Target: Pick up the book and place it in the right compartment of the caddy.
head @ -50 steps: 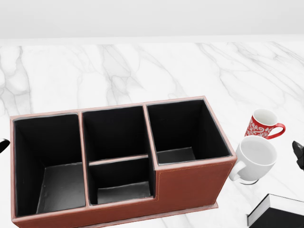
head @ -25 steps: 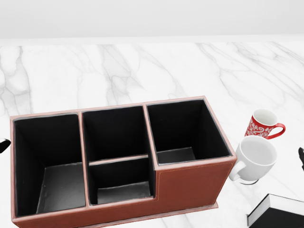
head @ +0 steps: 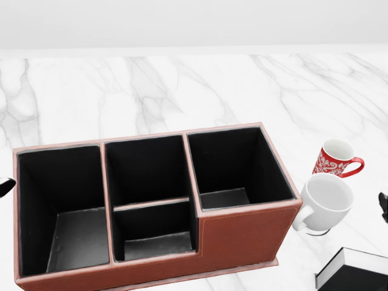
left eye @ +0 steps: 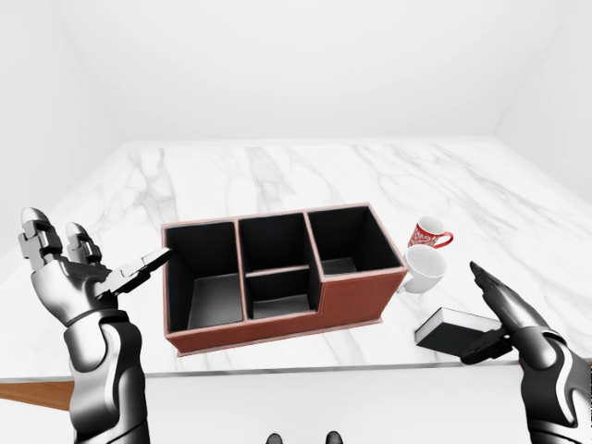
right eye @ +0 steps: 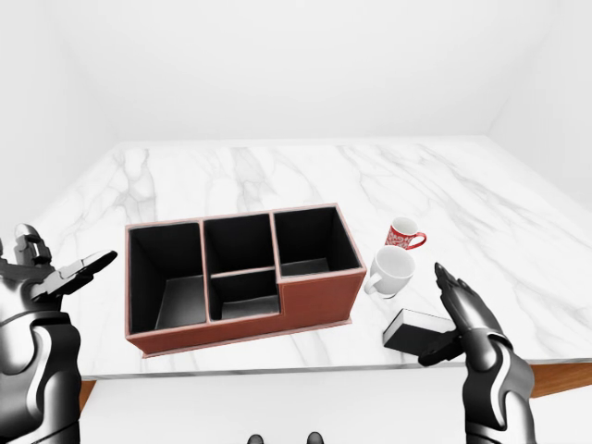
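Observation:
A black book (right eye: 414,328) with white page edges stands upright on the marble counter, right of the caddy; its corner shows at the head view's bottom right (head: 354,274). The red-brown caddy (left eye: 350,301) has black compartments; its right compartment (head: 233,167) holds nothing. My right hand (right eye: 455,319) is open, fingers spread just over the book's right end, thumb by its near edge, not closed on it. My left hand (left eye: 88,268) is open and empty, raised left of the caddy.
A white mug (head: 325,202) stands beside the caddy's right end, just above the book. A red patterned mug (head: 335,159) stands behind it. The marble counter's (left eye: 277,176) near edge runs along the bottom of the eye views.
In the head view, my right hand's black tip at the right edge has slipped lower and further out of frame. Caddy, mugs and book have not moved.

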Tool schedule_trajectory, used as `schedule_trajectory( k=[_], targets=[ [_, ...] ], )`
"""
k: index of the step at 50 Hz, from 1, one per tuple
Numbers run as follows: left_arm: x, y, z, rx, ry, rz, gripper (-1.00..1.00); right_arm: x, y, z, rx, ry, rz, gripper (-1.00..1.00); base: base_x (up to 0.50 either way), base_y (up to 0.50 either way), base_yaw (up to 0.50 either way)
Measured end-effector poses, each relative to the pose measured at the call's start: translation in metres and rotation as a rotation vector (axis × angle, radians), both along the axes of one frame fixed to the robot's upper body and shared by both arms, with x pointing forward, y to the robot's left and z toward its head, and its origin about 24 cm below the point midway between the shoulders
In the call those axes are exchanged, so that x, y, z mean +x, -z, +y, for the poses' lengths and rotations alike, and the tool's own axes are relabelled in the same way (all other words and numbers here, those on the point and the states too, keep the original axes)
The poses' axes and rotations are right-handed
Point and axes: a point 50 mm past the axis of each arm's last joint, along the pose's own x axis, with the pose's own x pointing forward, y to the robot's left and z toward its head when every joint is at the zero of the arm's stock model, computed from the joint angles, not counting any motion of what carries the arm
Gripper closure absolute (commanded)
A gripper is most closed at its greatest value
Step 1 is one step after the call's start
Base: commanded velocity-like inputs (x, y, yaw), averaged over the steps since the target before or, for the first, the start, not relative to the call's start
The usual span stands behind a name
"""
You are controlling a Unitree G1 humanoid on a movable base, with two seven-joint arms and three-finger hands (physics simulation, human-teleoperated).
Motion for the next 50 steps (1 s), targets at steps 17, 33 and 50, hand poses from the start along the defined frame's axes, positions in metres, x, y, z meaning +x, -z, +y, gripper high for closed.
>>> schedule_trajectory(
  k=[17,33,50],
  targets=[
    [0.0,-0.001,0.0,0.0,0.0,0.0,-1.0,0.0,0.023,-0.006,0.033,0.03,0.053,-1.0,0.0,0.0,0.0],
    [0.0,-0.002,0.0,-0.001,0.0,0.0,-1.0,-0.002,0.023,-0.011,0.041,0.038,0.06,0.85,0.0,0.0,0.0],
    [0.0,-0.002,0.0,-0.001,0.0,0.0,-1.0,-0.002,0.022,-0.01,0.044,0.022,0.074,1.0,0.0,0.0,0.0]
  ],
)
